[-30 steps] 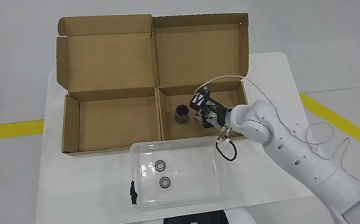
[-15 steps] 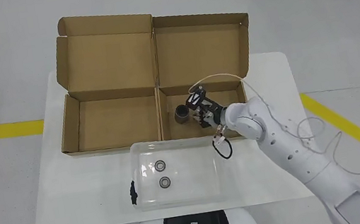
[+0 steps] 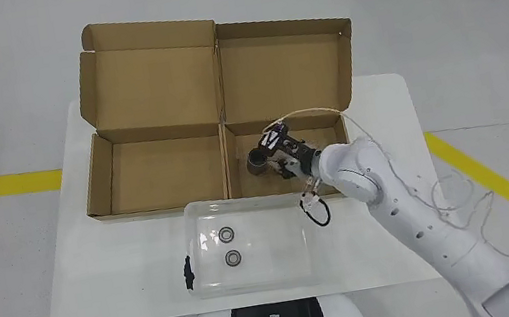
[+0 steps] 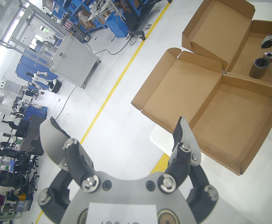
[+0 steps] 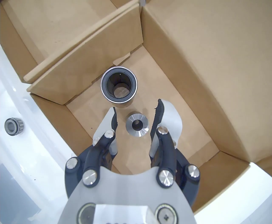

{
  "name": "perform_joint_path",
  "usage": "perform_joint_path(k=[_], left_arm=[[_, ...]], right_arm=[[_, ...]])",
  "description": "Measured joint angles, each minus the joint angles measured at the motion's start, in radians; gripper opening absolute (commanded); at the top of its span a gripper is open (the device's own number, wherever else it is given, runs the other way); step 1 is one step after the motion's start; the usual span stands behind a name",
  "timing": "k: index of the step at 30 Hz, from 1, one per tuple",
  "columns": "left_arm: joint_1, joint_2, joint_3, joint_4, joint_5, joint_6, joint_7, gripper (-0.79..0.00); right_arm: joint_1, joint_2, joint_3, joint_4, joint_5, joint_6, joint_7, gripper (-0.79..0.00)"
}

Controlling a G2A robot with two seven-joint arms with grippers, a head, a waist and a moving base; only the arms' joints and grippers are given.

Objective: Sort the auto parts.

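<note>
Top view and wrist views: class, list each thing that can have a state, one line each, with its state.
Left cardboard box: lid open.
Right cardboard box: lid open, two parts inside.
Dark sleeve: upright.
Small metal bushing: flat, bore up, ungripped.
Clear tray: holding two bearings.
Left gripper: open, holding nothing.
Right gripper: open, straddling the bushing.

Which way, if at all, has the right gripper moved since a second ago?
Yes. The right gripper has edged closer to the upright dark metal sleeve inside the brown cardboard box; the sleeve stayed put.
</note>
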Motion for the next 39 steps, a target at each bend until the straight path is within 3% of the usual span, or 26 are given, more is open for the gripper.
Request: perform_joint_path(k=[7,15,18,27,32,39], left_arm=[[0.0,0.0,0.0,0.0,0.0,0.0,0.0,0.0],[0.0,0.0,0.0,0.0,0.0,0.0,0.0,0.0],[0.0,0.0,0.0,0.0,0.0,0.0,0.0,0.0],[0.0,0.0,0.0,0.0,0.0,0.0,0.0,0.0],[0.0,0.0,0.0,0.0,0.0,0.0,0.0,0.0],[0.0,0.0,0.0,0.0,0.0,0.0,0.0,0.0]], right_arm=[[-0.103,0.027,0.055,-0.231,0.006,-0.095,-0.002,-0.456],[-0.173,0.034,0.012,-0.378,-0.03,-0.163,-0.041,-0.437],[-0.187,0.031,-0.026,-0.386,-0.044,-0.188,-0.079,-0.413],[-0.199,0.014,-0.136,-0.329,-0.098,-0.194,-0.175,-0.437],[-0.208,0.006,-0.169,-0.29,-0.104,-0.179,-0.214,-0.545],[-0.209,0.004,-0.174,-0.281,-0.114,-0.168,-0.219,-0.539]])
